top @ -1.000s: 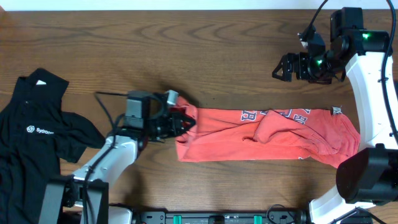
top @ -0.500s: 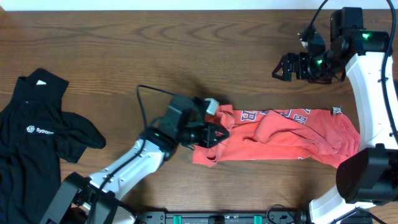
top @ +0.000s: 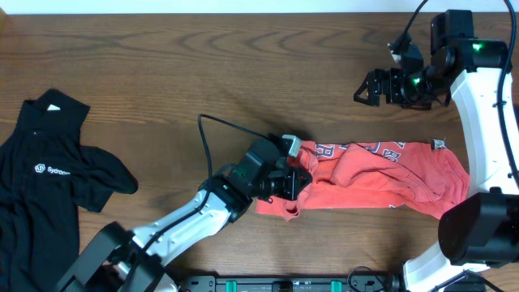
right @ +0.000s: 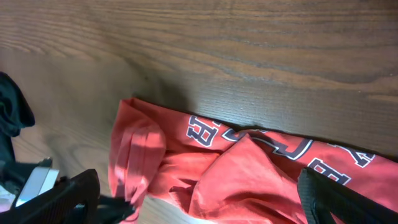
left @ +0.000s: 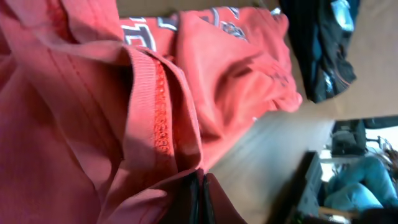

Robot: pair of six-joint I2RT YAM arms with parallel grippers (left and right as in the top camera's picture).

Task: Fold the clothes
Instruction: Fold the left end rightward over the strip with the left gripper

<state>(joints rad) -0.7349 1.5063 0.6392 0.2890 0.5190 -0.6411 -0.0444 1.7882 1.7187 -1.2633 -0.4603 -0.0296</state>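
Lying in a rumpled band on the right half of the wooden counter [top: 203, 65], the coral-red T-shirt [top: 389, 178] is seen from overhead with its white-outlined lettering [top: 357, 149] partly hidden in folds along the far edge. Its left end is bunched and clamped by the left pincer [top: 300, 177], whose jaws are closed tight on the cloth. The right pincer [top: 362, 88] is held over bare wood, beyond the shirt's far edge and apart from it, with jaws spread wide and nothing gripped. The black collared shirt [top: 49, 186] is laid loosely at the far left of the counter, well apart from the red one, and a small white logo [top: 53, 169] is shown on its chest.

From the left wrist, the left half of the frame is almost filled by red fabric. A ribbed, stitched hem [left: 155, 118] is draped in a fold just above the dark fingers [left: 214, 202], which are pressed together with the cloth pinched between them. Parts of the lettering are visible at the top edge.

From the right wrist, the two fingers [right: 68, 196] are seen at the bottom corners, far apart, with nothing between them. The T-shirt's bunched left end and several letters are seen below on the counter, and bare wood grain is shown across the upper part.
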